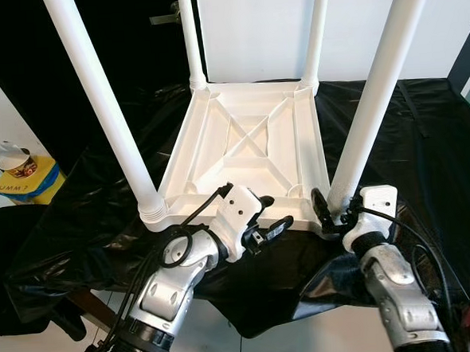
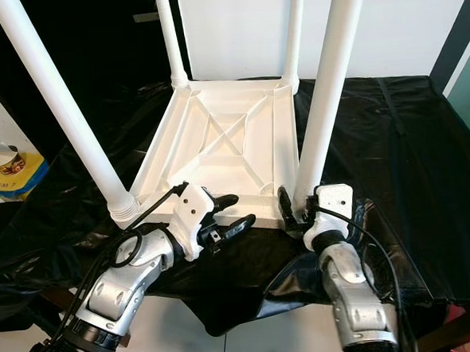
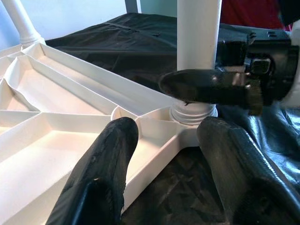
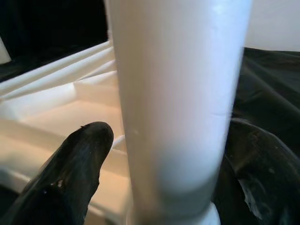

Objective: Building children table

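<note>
Four white legs stick up from the upturned table top (image 1: 249, 143), which lies underside-up (ribs and an X brace showing) on a black sheet (image 1: 400, 134) spread over a bench. We see one leg at each corner: the near-left leg (image 1: 107, 112), the near-right leg (image 1: 377, 87), and two far ones by the white wall.

R gripper (image 1: 337, 211) sits at the near-right corner of the table top, w/ its two black fingers either side of the near-right leg's base; in the right wrist view the fingers (image 4: 70, 178) flank the leg (image 4: 178, 108) closely, and they stand open around it, just above the threaded collar.

L gripper (image 1: 258, 222) hovers over the near edge of the table top, between the two near legs, pointing toward the R one. Its jaws stand apart w/ nothing between them; in the left wrist view one finger (image 3: 103, 173) hangs above the ribbed inside, the other over the sheet beyond the rim.

A yellow tub (image 1: 24, 179) sits on the floor, well off to the left.
</note>
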You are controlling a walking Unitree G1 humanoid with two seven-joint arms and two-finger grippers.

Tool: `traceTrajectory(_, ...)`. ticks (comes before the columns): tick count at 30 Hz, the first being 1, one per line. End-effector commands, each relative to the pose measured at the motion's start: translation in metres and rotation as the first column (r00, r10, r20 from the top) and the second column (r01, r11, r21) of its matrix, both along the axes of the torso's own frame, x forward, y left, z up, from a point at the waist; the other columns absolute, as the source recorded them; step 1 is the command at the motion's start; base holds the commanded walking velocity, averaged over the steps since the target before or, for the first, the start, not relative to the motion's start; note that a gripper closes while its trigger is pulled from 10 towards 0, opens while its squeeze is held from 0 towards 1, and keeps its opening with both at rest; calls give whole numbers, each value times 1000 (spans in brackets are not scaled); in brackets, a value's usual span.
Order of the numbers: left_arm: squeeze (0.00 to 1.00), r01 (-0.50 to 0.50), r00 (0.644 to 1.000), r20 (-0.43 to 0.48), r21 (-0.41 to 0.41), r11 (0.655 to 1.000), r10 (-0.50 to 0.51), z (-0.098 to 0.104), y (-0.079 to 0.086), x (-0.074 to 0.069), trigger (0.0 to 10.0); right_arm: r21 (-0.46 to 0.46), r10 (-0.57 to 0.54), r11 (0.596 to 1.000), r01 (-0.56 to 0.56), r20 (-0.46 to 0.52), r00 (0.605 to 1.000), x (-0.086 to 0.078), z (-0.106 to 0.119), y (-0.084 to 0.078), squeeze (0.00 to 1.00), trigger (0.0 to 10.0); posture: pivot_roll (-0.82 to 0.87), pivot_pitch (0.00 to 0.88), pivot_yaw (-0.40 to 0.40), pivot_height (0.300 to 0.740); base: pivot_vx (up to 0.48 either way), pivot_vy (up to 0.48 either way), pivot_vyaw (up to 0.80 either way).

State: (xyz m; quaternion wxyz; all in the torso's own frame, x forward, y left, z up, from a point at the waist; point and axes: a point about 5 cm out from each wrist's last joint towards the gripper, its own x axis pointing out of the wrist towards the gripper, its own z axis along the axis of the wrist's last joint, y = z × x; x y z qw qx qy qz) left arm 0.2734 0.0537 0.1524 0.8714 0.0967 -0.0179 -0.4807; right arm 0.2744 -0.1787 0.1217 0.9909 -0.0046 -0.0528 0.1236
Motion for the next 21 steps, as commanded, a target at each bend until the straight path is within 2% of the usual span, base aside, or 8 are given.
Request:
traceTrajectory(1,0,12,1000,-17,11,1000,-12,-3,1,-1,10000,-1,53,999,-53,-13,999,1,-3,2,0,10000,-102,0,-8,740,0,0,0)
traceTrajectory(2,0,19,1000,-22,8,1000,-19,-3,-1,-1,10000,-31,132,991,-132,-23,991,6,-3,1,0,10000,-106,0,-3,740,0,0,0)
traceTrajectory(5,0,35,999,-32,3,999,-35,-3,-2,-2,10000,-61,192,979,-194,-39,981,11,-4,0,0,10000,-105,0,-1,740,0,0,0)
traceTrajectory(12,0,61,997,-43,11,998,-61,-7,-8,-2,10000,-106,255,960,-261,-65,965,27,-6,3,0,10000,-107,0,3,740,0,0,0)
traceTrajectory(13,0,67,997,-45,13,998,-67,-7,-10,-1,10000,-113,259,957,-266,-74,963,31,-6,4,0,4980,-104,0,4,740,0,0,0)
traceTrajectory(17,0,71,996,-46,14,997,-70,-7,-12,-1,10000,-118,260,956,-269,-81,962,33,-6,4,0,4980,-104,0,4,740,0,0,0)
traceTrajectory(18,0,84,996,-45,17,996,-83,-7,-14,0,10000,-133,261,953,-272,-94,961,35,-8,5,0,0,-98,0,2,740,0,0,0)
traceTrajectory(21,0,100,994,-44,24,995,-99,-7,-17,0,10000,-148,269,948,-282,-105,957,37,-12,5,0,0,-95,0,2,740,0,0,0)
